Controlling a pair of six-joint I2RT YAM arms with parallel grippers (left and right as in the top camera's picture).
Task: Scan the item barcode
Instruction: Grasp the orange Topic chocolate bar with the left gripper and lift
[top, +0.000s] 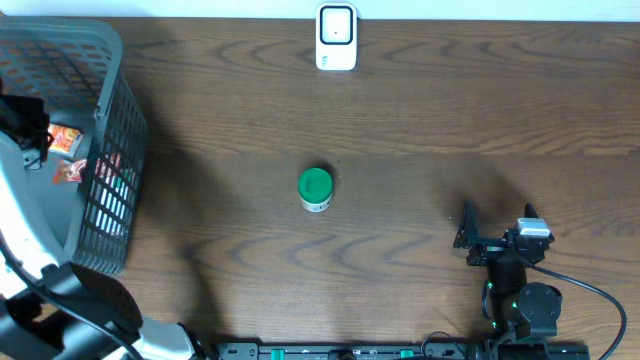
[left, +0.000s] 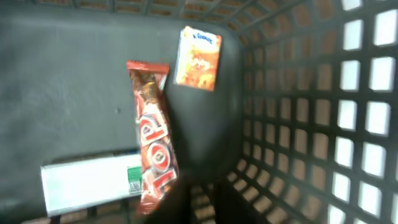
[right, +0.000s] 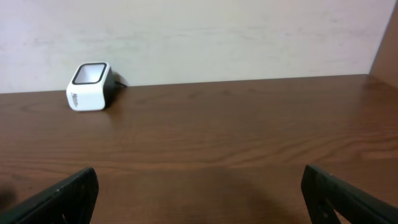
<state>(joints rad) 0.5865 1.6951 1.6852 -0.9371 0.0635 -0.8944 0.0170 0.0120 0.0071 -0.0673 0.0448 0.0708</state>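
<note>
- You're at the pick-up step. Your left gripper (left: 189, 200) is down inside the basket (left: 298, 112) with its jaws closed.
- The near end of the red snack bar (left: 152, 146) runs in under the fingertips, but they are still above it. The wrist view is blurred there, but nothing is held yet.
- The rest of the bar stretches away from the tool across the basket floor.
- An orange packet (left: 198, 58) lies just past the bar's far end. A white box (left: 87, 183) touches the bar on the tool's left.
- The left arm reaches over the basket rim and points steeply down, with the mesh wall close on the tool's right.
- Next, open the jaws, lower to the bar and close on it, then lift straight up so you clear that wall and don't drag the neighbouring items. Then carry the bar across the table to the scanner (top: 336, 38) and turn its barcode toward the window.
- A hold on one end of a thin wrapper may droop or slip, so go slowly.
- Your right gripper (right: 199, 196) sits well above the table with its jaws spread wide and nothing between them. The scanner is far ahead of it to the left.
- A green-lidded jar (top: 315, 187) stands on the table, well apart from both tools.
</note>
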